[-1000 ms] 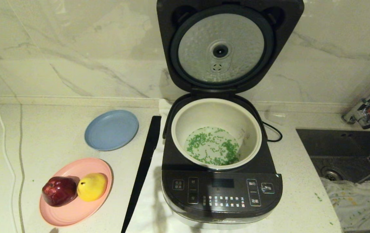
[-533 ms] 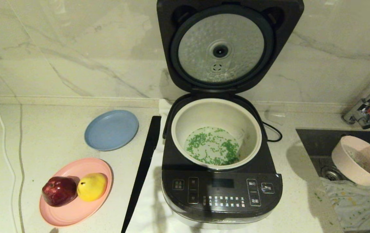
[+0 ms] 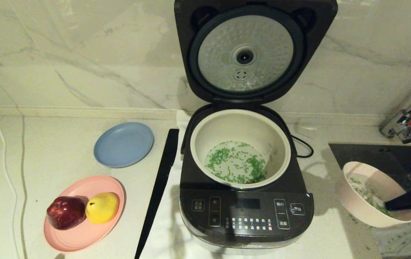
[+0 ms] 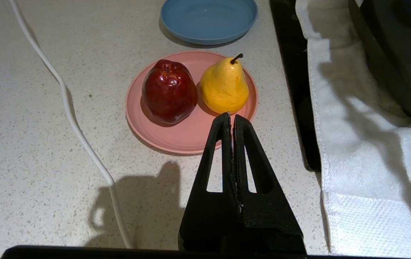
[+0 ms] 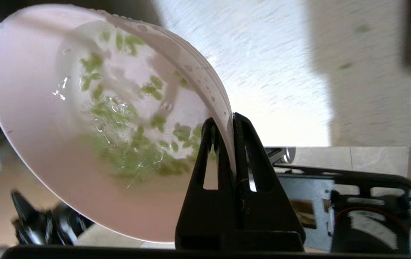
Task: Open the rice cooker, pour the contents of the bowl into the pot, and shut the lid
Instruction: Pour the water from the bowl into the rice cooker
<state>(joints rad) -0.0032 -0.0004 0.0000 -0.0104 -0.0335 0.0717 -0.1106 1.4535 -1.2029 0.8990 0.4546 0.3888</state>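
Note:
The rice cooker [image 3: 245,219] stands mid-counter with its lid [image 3: 245,54] swung fully up, silver disc facing me. Its cream pot [image 3: 241,124] holds green bits and white grains [image 3: 236,162] at the bottom. Right of the cooker, over the counter's edge by the sink, the pink bowl [image 3: 356,201] hangs tilted. My right gripper [image 3: 398,205] is shut on its rim, one finger inside and one outside, as the right wrist view shows [image 5: 227,120]. Wet green contents [image 5: 126,144] lie inside the bowl [image 5: 29,108]. My left gripper [image 4: 231,117] is shut and empty, low over the counter near the pink plate.
A blue plate [image 3: 123,144] and a pink plate [image 3: 83,233] with a red apple [image 3: 66,212] and a yellow pear [image 3: 102,207] sit left of the cooker. A long black strip [image 3: 158,190] lies beside it. The sink [image 3: 371,154], tap [image 3: 407,118] and a cloth are at right; a white cable [image 3: 0,144] runs at far left.
The bowl, held by my right gripper, has come in from the far right edge and moved left and up toward the cooker. Nothing else has moved.

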